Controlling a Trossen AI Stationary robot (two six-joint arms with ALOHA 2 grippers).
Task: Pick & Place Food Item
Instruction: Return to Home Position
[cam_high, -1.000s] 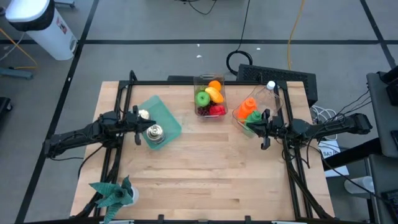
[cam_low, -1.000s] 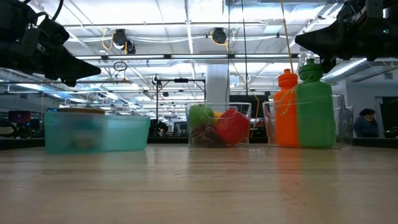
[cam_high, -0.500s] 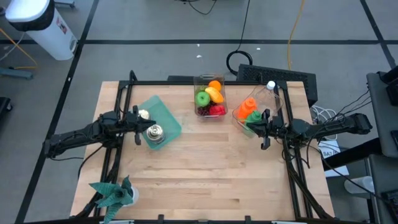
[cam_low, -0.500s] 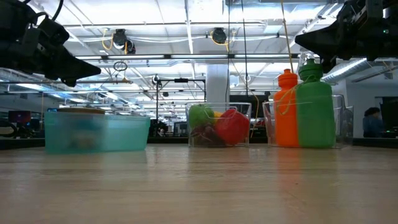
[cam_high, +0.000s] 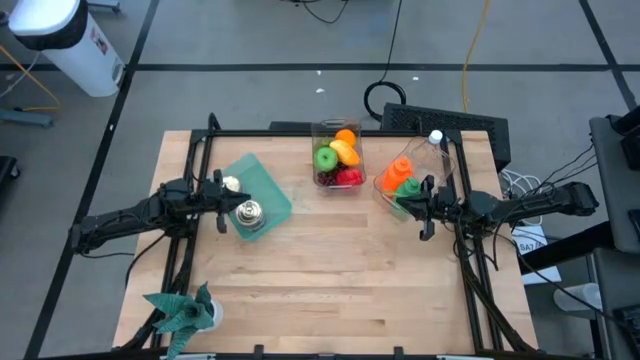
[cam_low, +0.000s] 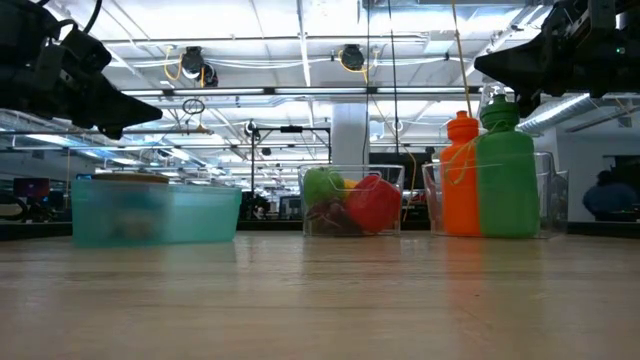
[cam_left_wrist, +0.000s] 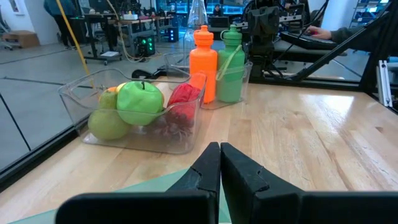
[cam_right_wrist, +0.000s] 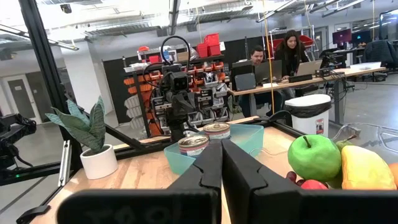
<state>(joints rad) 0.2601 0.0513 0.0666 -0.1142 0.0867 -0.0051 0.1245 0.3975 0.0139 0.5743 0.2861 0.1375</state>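
Left gripper (cam_high: 220, 196), frame left: pinched together, empty. Right gripper (cam_high: 424, 210), frame right: same. Homing: retract level, clear of green bin (cam_high: 268, 188), bottles (cam_high: 400, 178).

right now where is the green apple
In the high view the green apple sits in the clear bin at the table's far middle, on the bin's left side beside the yellow mango.
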